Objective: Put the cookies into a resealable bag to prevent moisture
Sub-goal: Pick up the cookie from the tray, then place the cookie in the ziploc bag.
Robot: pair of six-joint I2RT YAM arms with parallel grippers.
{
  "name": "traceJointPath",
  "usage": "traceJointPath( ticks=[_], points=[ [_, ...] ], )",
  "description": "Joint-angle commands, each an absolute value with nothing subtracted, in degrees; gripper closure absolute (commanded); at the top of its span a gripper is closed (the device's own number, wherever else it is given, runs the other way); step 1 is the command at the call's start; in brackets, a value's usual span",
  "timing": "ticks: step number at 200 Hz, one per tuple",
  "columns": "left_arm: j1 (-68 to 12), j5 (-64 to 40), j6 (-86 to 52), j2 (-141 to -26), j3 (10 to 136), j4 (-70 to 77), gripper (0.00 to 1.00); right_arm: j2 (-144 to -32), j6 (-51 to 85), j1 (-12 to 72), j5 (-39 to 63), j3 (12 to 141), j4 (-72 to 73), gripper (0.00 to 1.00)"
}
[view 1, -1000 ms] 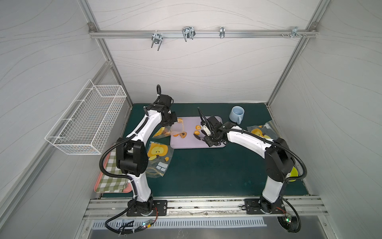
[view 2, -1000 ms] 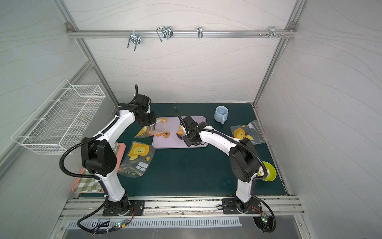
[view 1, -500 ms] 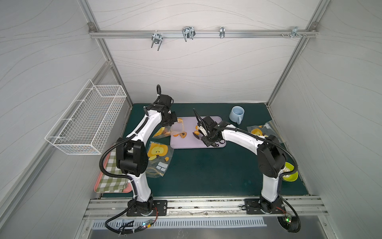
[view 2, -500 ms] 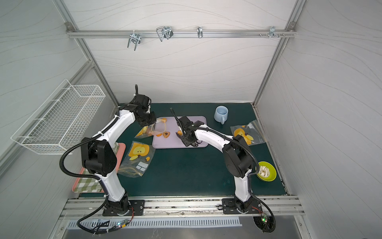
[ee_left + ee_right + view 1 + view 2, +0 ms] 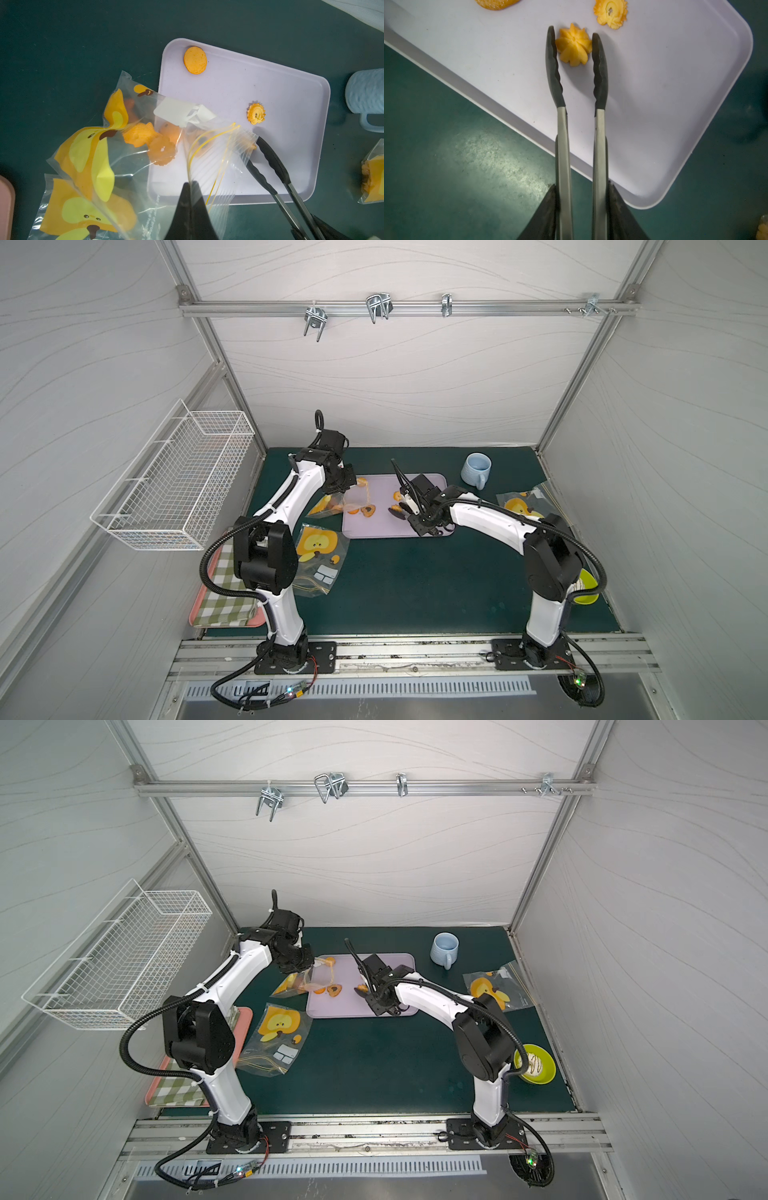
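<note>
1. Left gripper [image 5: 191,199] is pinched tight on the resealable bag [image 5: 207,158] at its mouth edge; several cookies [image 5: 141,135] sit inside, just beyond it.
2. Right gripper [image 5: 581,216] clasps tongs [image 5: 562,128], whose tips flank a star cookie [image 5: 574,44] on the lavender tray [image 5: 675,104].

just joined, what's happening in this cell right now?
The left gripper is shut on the rim of the resealable bag, holding its mouth over the edge of the tray; several cookies are already inside. The right gripper holds tongs, whose tips straddle a star cookie on the tray. A round cookie and a flower cookie lie there too.
</note>
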State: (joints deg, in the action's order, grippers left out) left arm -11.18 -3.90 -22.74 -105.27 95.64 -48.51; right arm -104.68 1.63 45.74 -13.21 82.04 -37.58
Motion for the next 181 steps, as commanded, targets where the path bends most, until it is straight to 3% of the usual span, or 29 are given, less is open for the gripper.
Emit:
traceJointPath(
  ticks=[1, 94, 181],
  points=[
    [-10.81, -4.21, -22.59, -104.85, 96.94, -48.03, 1.0, -97.29, 2.19, 45.57, -14.47, 80.89, -34.35, 0.62],
    [-10.8, -4.66, -22.59, -105.08, 96.87, -47.97, 1.0, -92.47, 4.23, 45.24, 0.05, 85.42, -31.85, 0.62],
    [-10.8, -5.17, -22.68, -105.19, 96.8, -47.72, 1.0, -100.73, 5.67, 46.31, 7.46, 91.81, -30.31, 0.62]
  ],
)
